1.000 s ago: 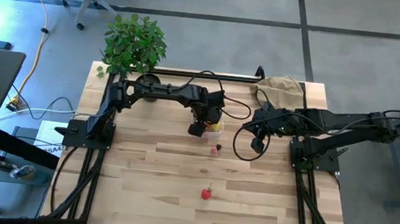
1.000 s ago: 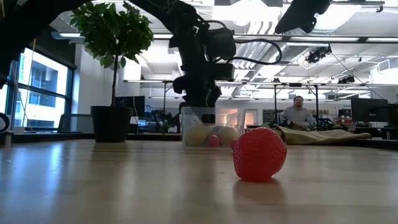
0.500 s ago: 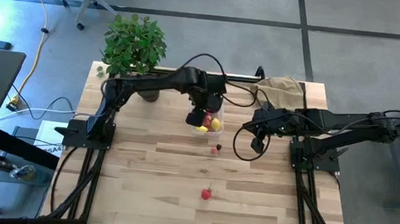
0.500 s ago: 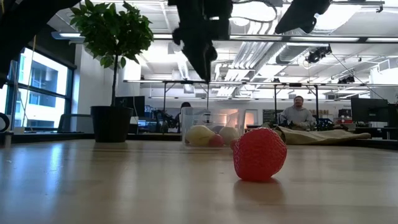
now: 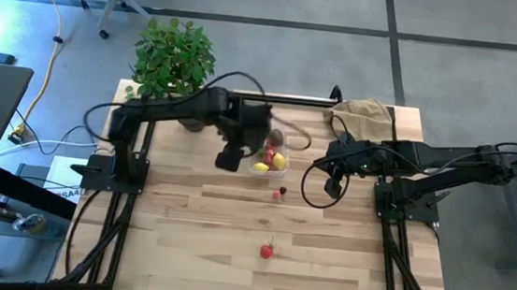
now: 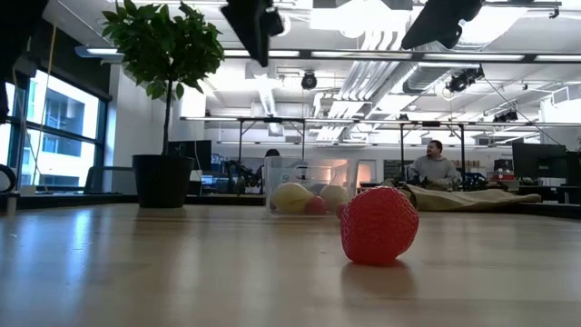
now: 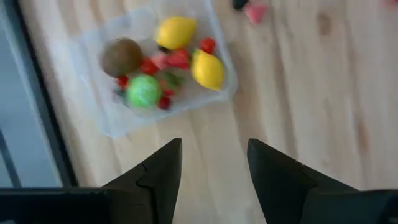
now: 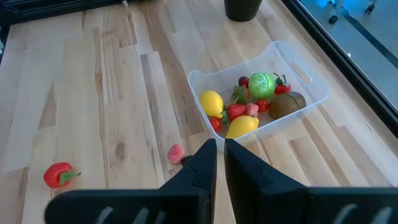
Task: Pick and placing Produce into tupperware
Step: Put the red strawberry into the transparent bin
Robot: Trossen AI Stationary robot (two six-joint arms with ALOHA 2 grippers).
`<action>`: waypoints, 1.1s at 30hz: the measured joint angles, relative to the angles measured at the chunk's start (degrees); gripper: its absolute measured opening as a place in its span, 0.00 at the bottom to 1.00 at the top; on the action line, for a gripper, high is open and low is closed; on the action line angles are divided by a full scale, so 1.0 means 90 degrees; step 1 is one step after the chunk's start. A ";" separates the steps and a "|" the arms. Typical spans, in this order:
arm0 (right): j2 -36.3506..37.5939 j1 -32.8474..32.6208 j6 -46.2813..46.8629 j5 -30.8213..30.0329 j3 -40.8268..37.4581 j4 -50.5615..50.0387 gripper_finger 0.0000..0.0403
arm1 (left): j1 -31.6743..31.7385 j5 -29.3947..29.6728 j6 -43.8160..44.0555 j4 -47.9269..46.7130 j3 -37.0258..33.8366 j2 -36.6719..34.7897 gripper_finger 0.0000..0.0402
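Note:
The clear tupperware (image 5: 271, 161) stands on the table's far middle. It holds produce: two yellow lemons (image 7: 176, 31), a brown kiwi-like one (image 7: 121, 56), a green round one (image 7: 143, 91) and red berries. A red strawberry (image 5: 267, 250) lies toward the near edge, and a small pink berry (image 5: 279, 194) lies just near of the tub. My left gripper (image 5: 228, 158) hangs high, left of the tub, open, nothing between its fingers (image 7: 163, 168). My right gripper (image 5: 333, 185) waits shut, right of the tub, above the table.
A potted plant (image 5: 172, 58) stands at the far left corner and a tan cloth at the far right. A person (image 6: 436, 168) sits in the room beyond. Bare wood (image 5: 194, 243) spreads over the near half of the table.
My left gripper has risen from down at the tupperware to high above the table and has gone toward the table's left edge, clear of the tub. The tub and the loose berries have stayed where they were.

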State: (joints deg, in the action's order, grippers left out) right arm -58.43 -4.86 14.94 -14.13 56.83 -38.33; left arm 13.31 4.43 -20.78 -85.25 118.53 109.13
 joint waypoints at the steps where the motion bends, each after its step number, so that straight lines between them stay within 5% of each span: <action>1: 0.0002 -0.0001 0.0000 -0.0002 0.0002 0.0000 0.06 | -0.0097 0.0025 0.0098 0.0024 -0.0223 -0.0141 0.42; 5: 0.0002 0.0000 0.0000 -0.0002 0.0002 0.0000 0.06 | -0.0547 0.0107 0.0599 0.0776 -0.1565 -0.0887 0.42; 12: 0.0000 -0.0002 0.0001 -0.0002 0.0001 0.0000 0.06 | -0.1703 0.0023 0.1553 0.3642 -0.4582 -0.2402 0.42; 17: 0.0000 0.0000 0.0000 -0.0001 0.0002 0.0000 0.06 | -0.2571 0.0059 0.2030 0.5782 -0.5948 -0.2533 0.42; 23: -0.0002 -0.0002 0.0002 -0.0002 0.0002 -0.0005 0.06 | -0.3169 0.0060 0.2281 0.7963 -0.6382 -0.1786 0.42; 33: 0.0004 0.0000 0.0000 -0.0002 0.0002 -0.0005 0.06 | -0.3698 -0.0319 0.3480 0.9168 -0.6014 -0.0749 0.42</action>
State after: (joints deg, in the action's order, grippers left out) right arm -58.40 -4.86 14.95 -14.15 56.84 -38.38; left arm -19.97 1.56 10.54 -2.74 64.40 102.39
